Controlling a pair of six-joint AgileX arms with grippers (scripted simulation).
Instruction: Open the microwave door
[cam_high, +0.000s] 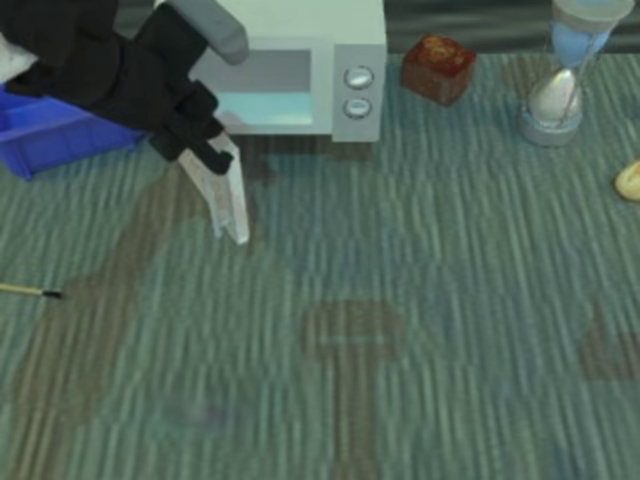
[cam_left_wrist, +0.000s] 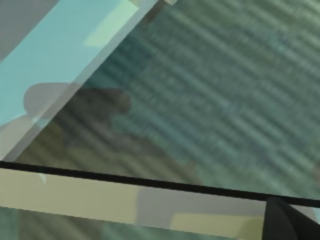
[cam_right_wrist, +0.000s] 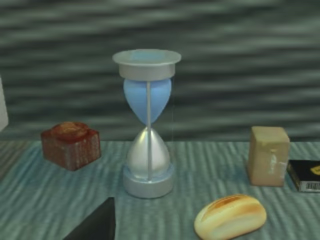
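The microwave door (cam_high: 226, 192), a flat pale panel with a see-through window, stands swung out from the boxy grey-white microwave (cam_high: 300, 70) at the table's (cam_high: 420, 330) far left. The left gripper (cam_high: 205, 150) sits at the door's upper edge; whether its fingers clamp the panel I cannot tell. The open oven cavity shows nothing inside. Behind the left arm lies a blue plastic bin (cam_high: 50, 135), its contents hidden. Right of the microwave stand a reddish-brown block (cam_high: 437, 68) and a blue-and-silver hourglass (cam_high: 560, 80). A golden bread roll (cam_right_wrist: 230, 216) lies near the table's right edge.
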